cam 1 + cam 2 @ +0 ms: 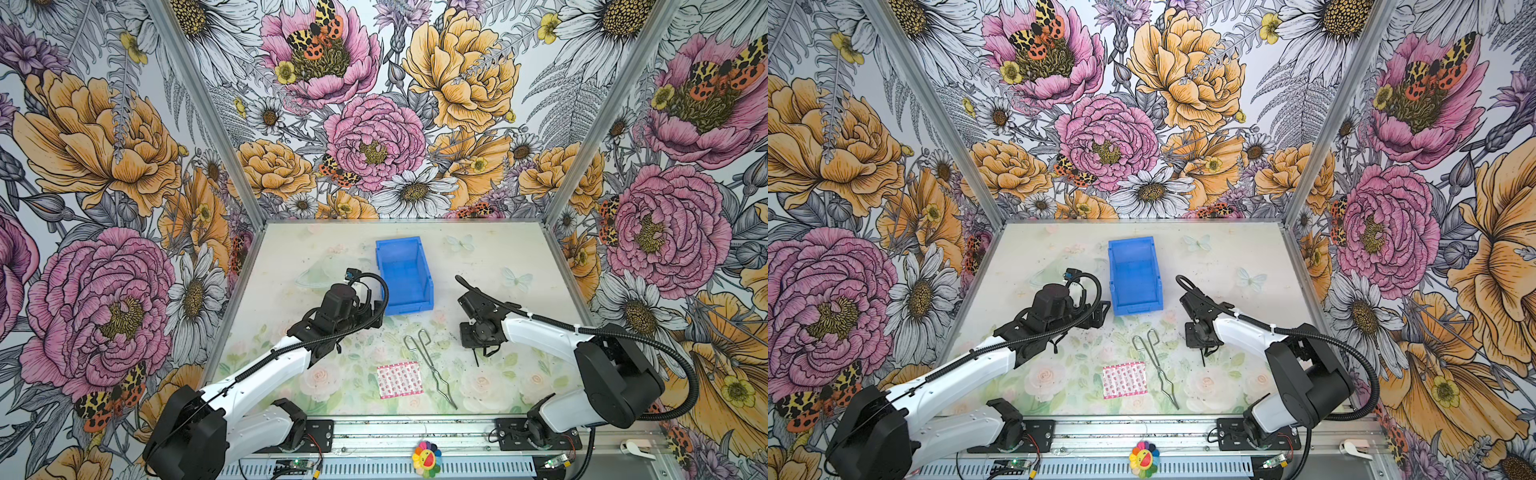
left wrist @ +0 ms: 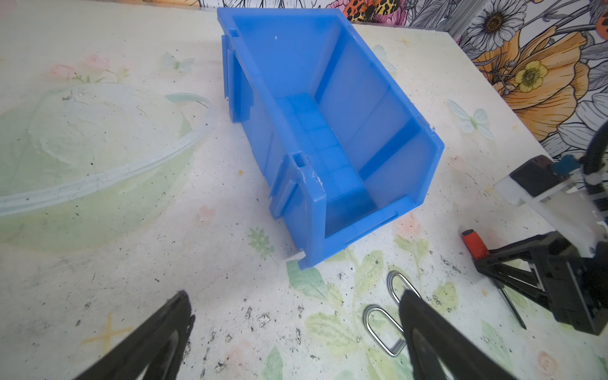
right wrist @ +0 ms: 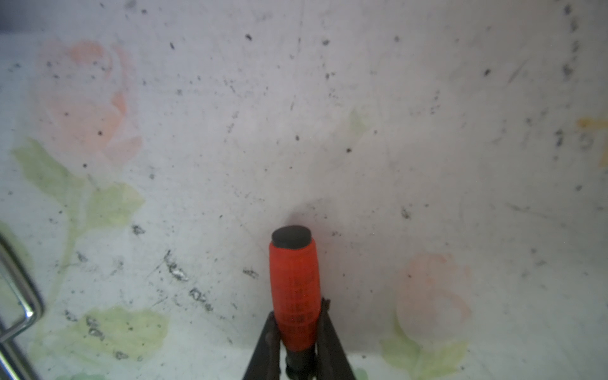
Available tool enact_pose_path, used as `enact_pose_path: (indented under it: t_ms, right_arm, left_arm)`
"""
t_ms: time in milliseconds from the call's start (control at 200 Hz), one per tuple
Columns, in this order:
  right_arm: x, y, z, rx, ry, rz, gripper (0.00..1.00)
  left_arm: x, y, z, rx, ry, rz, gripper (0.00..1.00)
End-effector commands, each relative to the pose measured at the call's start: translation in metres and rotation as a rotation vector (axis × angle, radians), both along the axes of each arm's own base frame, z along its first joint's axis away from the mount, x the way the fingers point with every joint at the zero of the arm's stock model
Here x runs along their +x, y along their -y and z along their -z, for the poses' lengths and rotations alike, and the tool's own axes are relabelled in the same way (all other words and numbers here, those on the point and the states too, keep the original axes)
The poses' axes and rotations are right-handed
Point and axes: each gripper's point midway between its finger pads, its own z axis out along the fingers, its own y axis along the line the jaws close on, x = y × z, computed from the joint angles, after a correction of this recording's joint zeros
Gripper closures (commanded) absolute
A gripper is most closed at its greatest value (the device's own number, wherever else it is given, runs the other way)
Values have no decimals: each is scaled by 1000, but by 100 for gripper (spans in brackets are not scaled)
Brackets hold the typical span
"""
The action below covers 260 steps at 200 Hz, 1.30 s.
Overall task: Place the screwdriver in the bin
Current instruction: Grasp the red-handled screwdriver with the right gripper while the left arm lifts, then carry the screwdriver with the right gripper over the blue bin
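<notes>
Right gripper (image 3: 297, 316): jaws clamped narrowly on the screwdriver (image 3: 293, 286), gripping the lower part of the handle next to the black collar.
Screwdriver: outside the bin (image 1: 424, 270), nearer the front edge and to its right. The red handle with its black end cap juts past the fingertips, and the thin shaft (image 1: 475, 358) slants down to the table (image 1: 519, 374). Whether the tip touches cannot be told.
Handle print: dark marks, too blurred to read.
Left gripper (image 2: 294, 296): jaws wide apart, holding nothing, low over the table facing the bin's lowered lip.
Bin: upright, holding nothing.
Tongs (image 1: 428, 361): flat on the table between the two grippers, with the loop ends toward the bin.
Packet (image 1: 400, 380): pink-patterned, flat, just left of the tongs.
Pale green table print: left of the bin.
</notes>
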Motion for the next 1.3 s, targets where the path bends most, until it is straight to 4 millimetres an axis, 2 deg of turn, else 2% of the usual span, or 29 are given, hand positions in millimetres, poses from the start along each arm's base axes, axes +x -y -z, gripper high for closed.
enact_pose_path:
  t_ms: [0, 185, 370, 465, 611, 736, 871, 1296]
  right_arm:
    - [16, -17, -32, 67, 92, -24, 98]
    - [47, -40, -100, 157, 272, -72, 100]
    - [79, -77, -164, 264, 381, -97, 100]
    - [94, -101, -188, 315, 413, -114, 100]
    - [117, -134, -206, 389, 413, -105, 100]
    - [131, -159, -202, 407, 390, -136, 100]
    - [145, -176, -191, 417, 361, -131, 100]
    - [184, -205, -123, 355, 274, -112, 100]
  left_arm:
    - [6, -3, -18, -7, 49, -20, 1]
    - [6, -4, -21, -12, 57, -18, 1]
    - [8, -10, -27, -14, 65, -33, 1]
    - [9, -15, -32, -26, 74, -50, 1]
    - [9, -24, -36, -44, 79, -77, 1]
    - [6, -29, -38, -51, 83, -91, 1]
    - [2, -34, -40, -58, 90, -107, 1]
    - [-10, -50, -42, -82, 99, -151, 1]
